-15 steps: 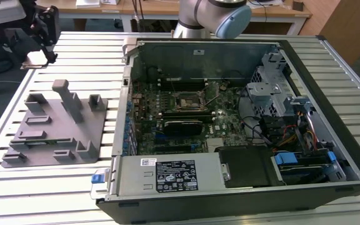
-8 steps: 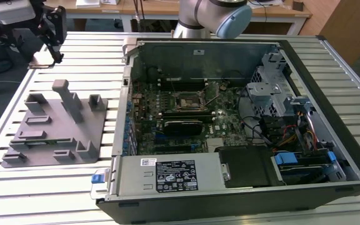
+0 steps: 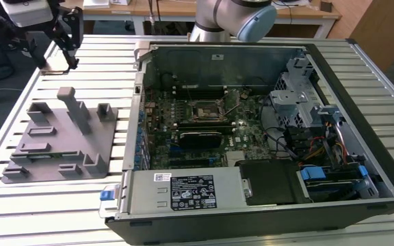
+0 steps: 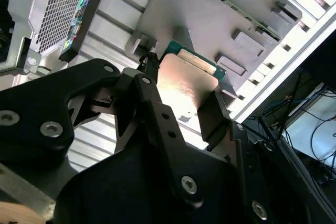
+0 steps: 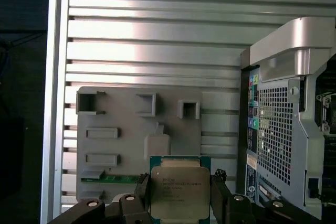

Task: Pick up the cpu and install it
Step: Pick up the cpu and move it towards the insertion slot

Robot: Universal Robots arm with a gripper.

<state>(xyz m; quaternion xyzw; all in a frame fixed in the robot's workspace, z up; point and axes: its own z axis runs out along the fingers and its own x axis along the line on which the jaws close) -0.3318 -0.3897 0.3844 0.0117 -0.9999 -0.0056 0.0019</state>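
The cpu (image 5: 178, 190) is a flat square chip with a silver metal top and a green rim. My gripper (image 5: 178, 195) is shut on it, one black finger on each of two opposite sides. In the second wrist view the cpu (image 4: 190, 83) sits tilted between the fingers (image 4: 212, 115) of the gripper (image 4: 184, 95). In the exterior view my gripper (image 3: 55, 59) hangs high above the table at the exterior view's far left, beyond the grey fixture plate (image 3: 60, 138). The black motherboard socket (image 3: 206, 111) lies inside the open computer case (image 3: 361, 128), well apart from the gripper.
The fixture plate (image 5: 118, 129) with upright posts lies on the slatted metal table (image 3: 60, 210) below the gripper. The case's perforated wall (image 5: 275, 124) stands beside it. Drive cages, cables and a power supply (image 3: 183, 190) crowd the case interior. Desks stand behind the table.
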